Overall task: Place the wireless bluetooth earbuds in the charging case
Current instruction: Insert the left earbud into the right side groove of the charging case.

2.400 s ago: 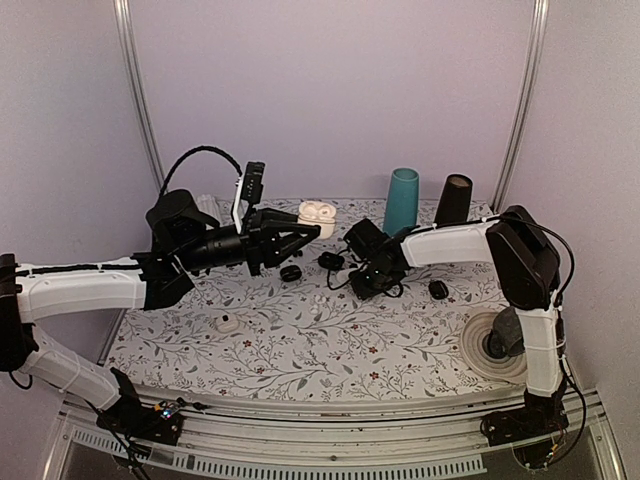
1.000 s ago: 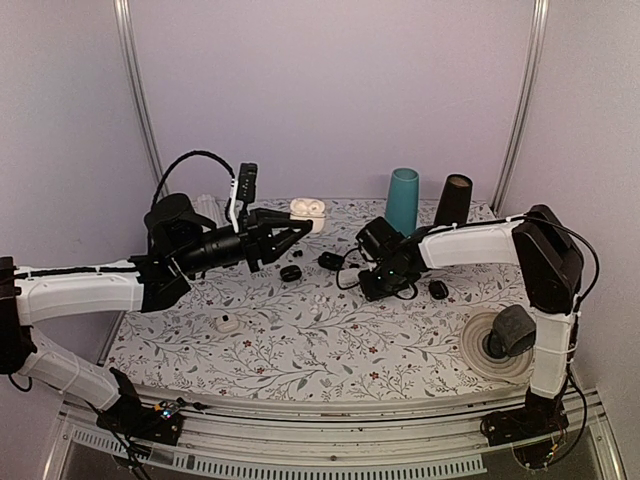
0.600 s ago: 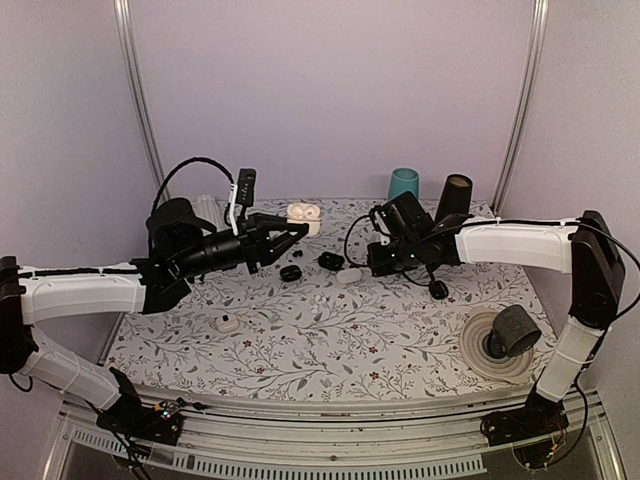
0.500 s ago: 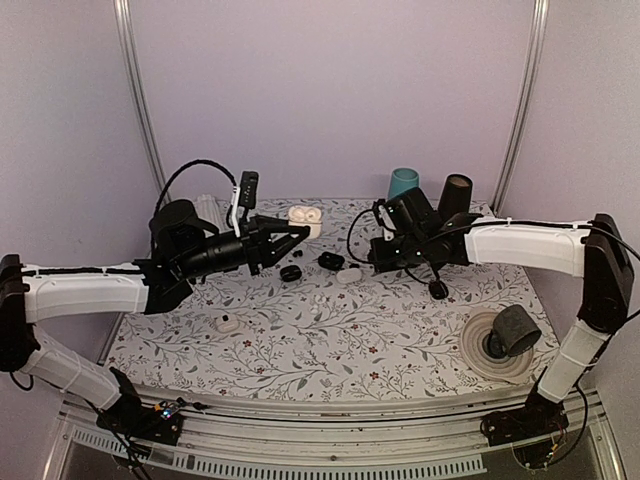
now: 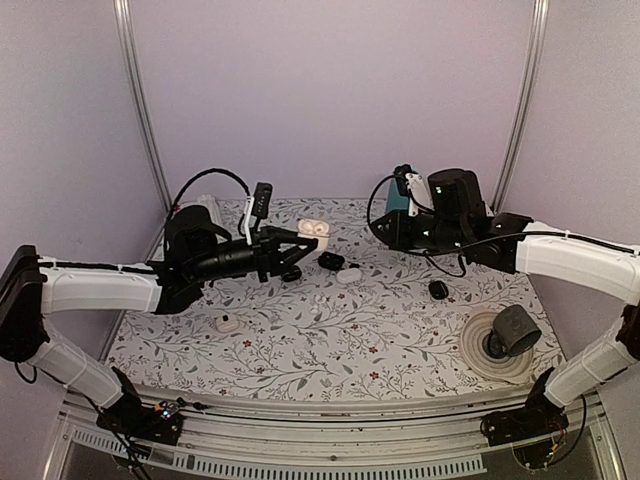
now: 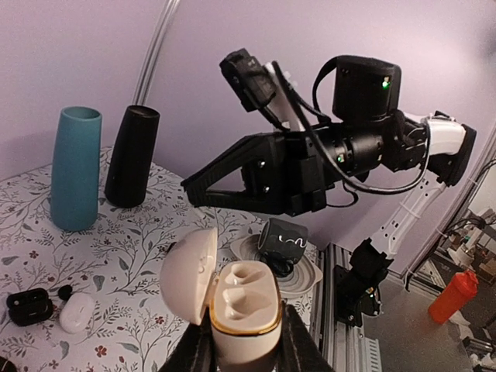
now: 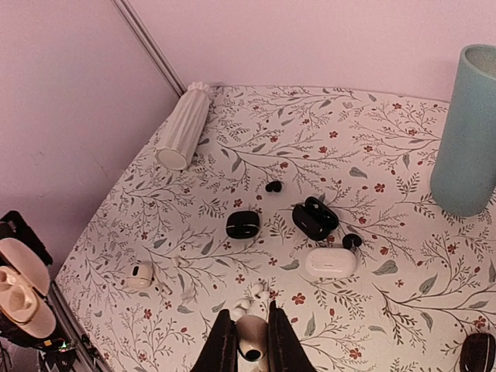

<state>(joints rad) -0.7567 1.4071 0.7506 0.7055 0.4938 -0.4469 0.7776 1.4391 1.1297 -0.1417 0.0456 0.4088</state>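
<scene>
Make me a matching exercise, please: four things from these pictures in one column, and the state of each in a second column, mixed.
1 charging case
2 earbud
3 teal vase
4 white ribbed vase

a lying on its side
b held by the right hand
c held open by the left hand
d standing upright

Pairs: 1-c, 2-b, 3-d, 4-a

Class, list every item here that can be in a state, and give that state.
charging case, lid open, held
left gripper, shut on the charging case
earbud, gripped, not yet in the case
right gripper, shut on the earbud
spare white case, closed
ribbed white vase, lying down
teal vase, upright
black vase, upright
mug, on its side
</scene>
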